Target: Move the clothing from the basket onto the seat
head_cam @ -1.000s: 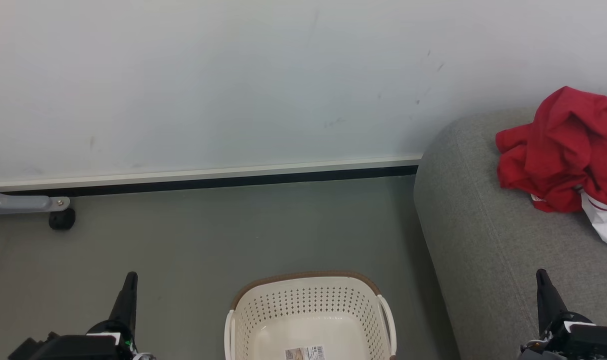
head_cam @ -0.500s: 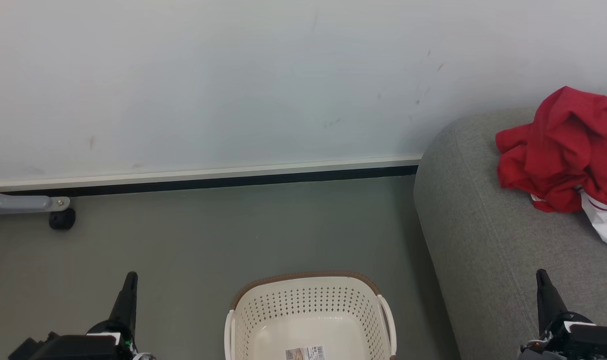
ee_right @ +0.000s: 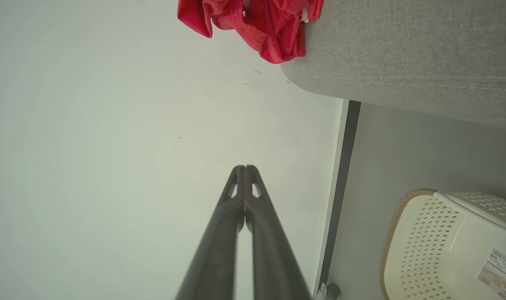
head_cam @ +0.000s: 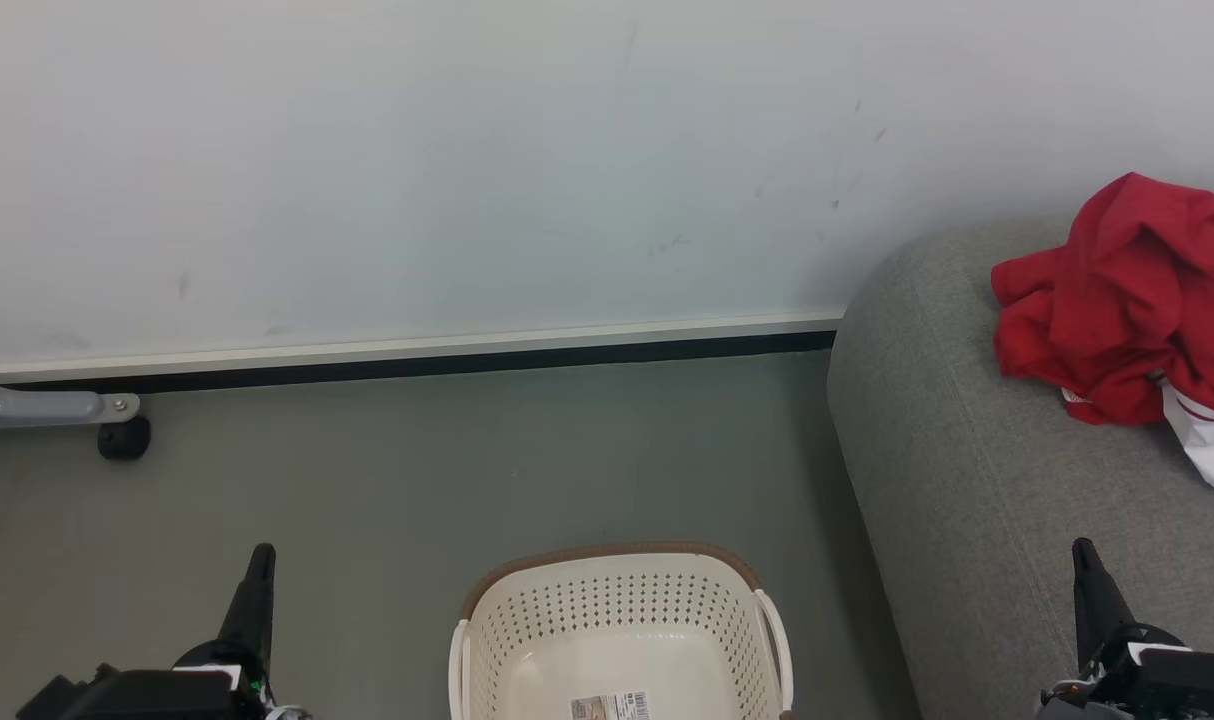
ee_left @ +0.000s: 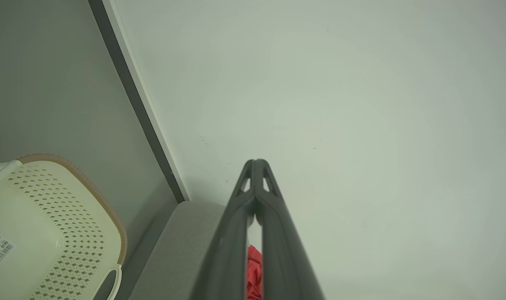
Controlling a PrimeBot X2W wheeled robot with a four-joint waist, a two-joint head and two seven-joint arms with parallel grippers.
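The red clothing [head_cam: 1127, 300] lies in a crumpled heap on the grey seat [head_cam: 967, 480], up near its far edge by the wall [head_cam: 467, 150]. The basket [head_cam: 607, 551] stands on the floor [head_cam: 417, 480] beside the seat's left edge. The part I can see holds just a sticker [head_cam: 612, 706]. The left fingers [ee_left: 232, 241] and right fingers [ee_right: 219, 241] are pressed together and hold nothing. The clothing looks soft, light and floppy. I think a pinch on a high fold would lift it, and the rest would hang down.
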